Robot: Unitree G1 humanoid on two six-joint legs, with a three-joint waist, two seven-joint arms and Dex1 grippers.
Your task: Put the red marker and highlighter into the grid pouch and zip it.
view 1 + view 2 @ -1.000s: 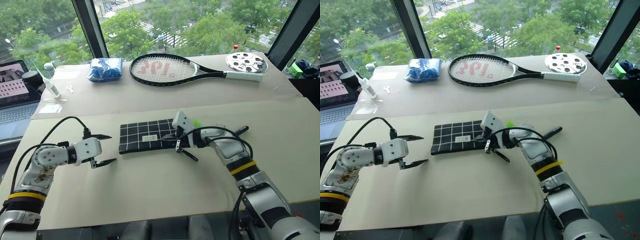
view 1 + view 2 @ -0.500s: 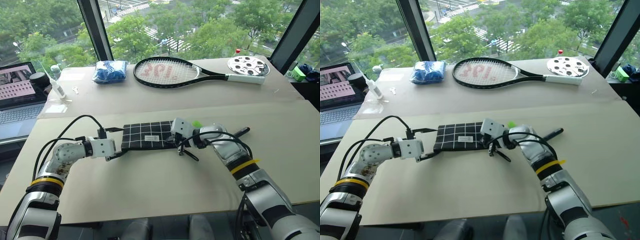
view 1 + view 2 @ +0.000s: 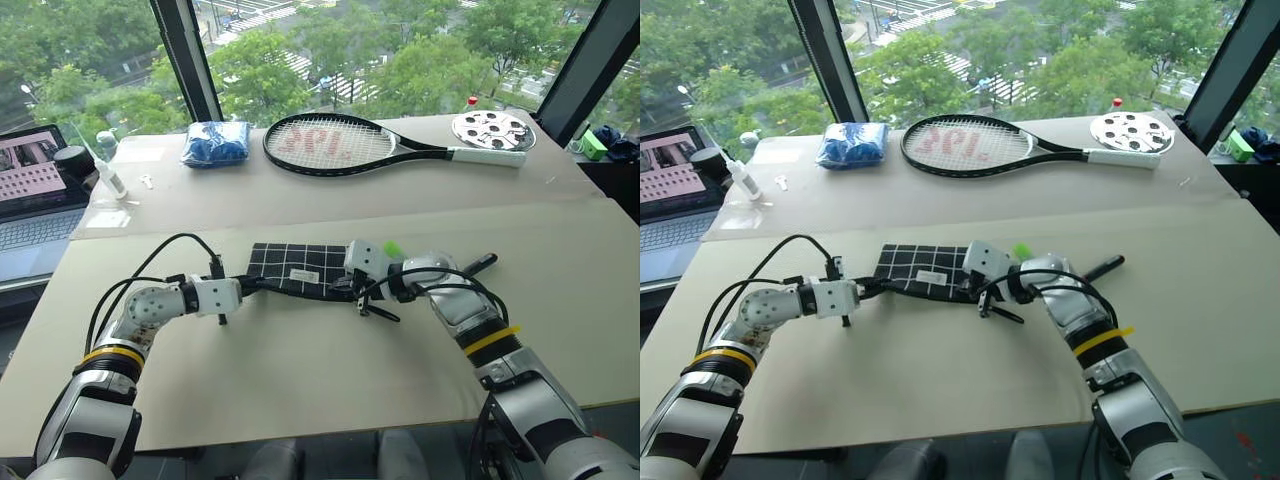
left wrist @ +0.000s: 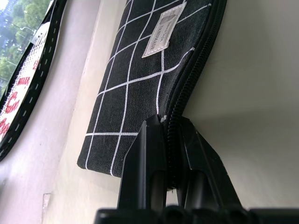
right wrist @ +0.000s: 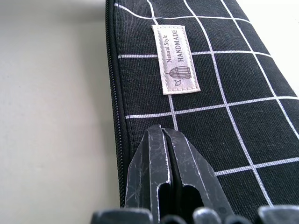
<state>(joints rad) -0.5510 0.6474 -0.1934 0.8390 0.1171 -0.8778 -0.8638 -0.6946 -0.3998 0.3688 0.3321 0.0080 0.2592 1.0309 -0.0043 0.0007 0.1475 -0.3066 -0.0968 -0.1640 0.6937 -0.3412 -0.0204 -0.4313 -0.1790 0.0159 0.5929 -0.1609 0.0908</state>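
Here, a beige table holds the pouch (image 3: 297, 268), a flat black fabric case with white grid lines, lying near the middle between the robot's two arms. The highlighter (image 3: 393, 248), light green, peeks out just behind the right wrist, beside the pouch's right end. A dark pen-like thing (image 3: 481, 264) lies on the table farther right; it may be the marker, though its red end cannot be made out. So, as far as can be judged, neither pen is inside yet, and filling and zipping the pouch are both left to do.

The left gripper (image 4: 169, 122) is pressed together on the pouch's left end, pinching the zipper edge between its two black fingers; the left wrist view shows the zipper line running out from between them. The right gripper (image 5: 167, 140) is also closed, its fingers pressed together with no gap, resting at the right end of the pouch against the fabric near the white label (image 5: 176, 59). It merely touches the cloth and does not pinch the zipper pull.
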